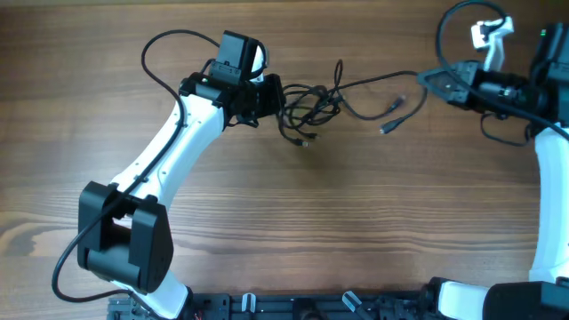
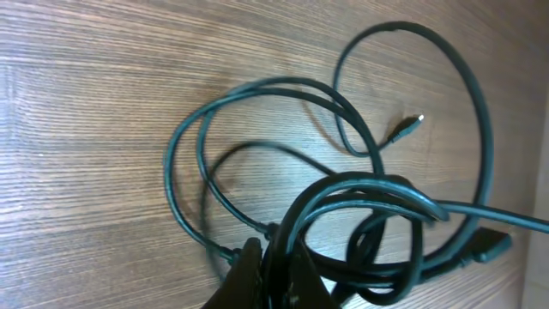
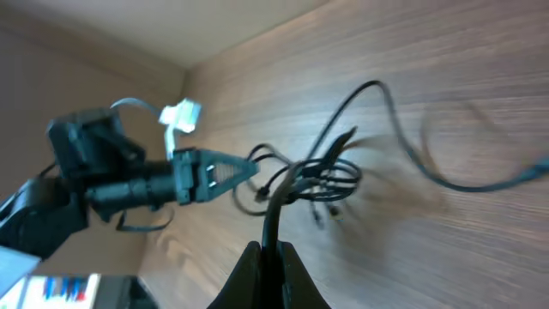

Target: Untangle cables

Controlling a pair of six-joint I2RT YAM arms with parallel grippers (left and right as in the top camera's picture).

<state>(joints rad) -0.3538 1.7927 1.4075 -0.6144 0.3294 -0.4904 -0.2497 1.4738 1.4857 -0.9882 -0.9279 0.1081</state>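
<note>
The cables lie as a knotted bundle of thin black loops at the table's upper middle, with loose plug ends trailing right. My left gripper is shut on the bundle's left side; the left wrist view shows its jaws pinching dark loops, with a small plug lying free. My right gripper at the upper right is shut on one strand that runs taut from the bundle; in the right wrist view its jaws clamp that strand leading to the bundle.
The wooden table extends toward the front. The left arm crosses the left half diagonally. The right arm's own wires loop at the upper right. A rail runs along the front edge.
</note>
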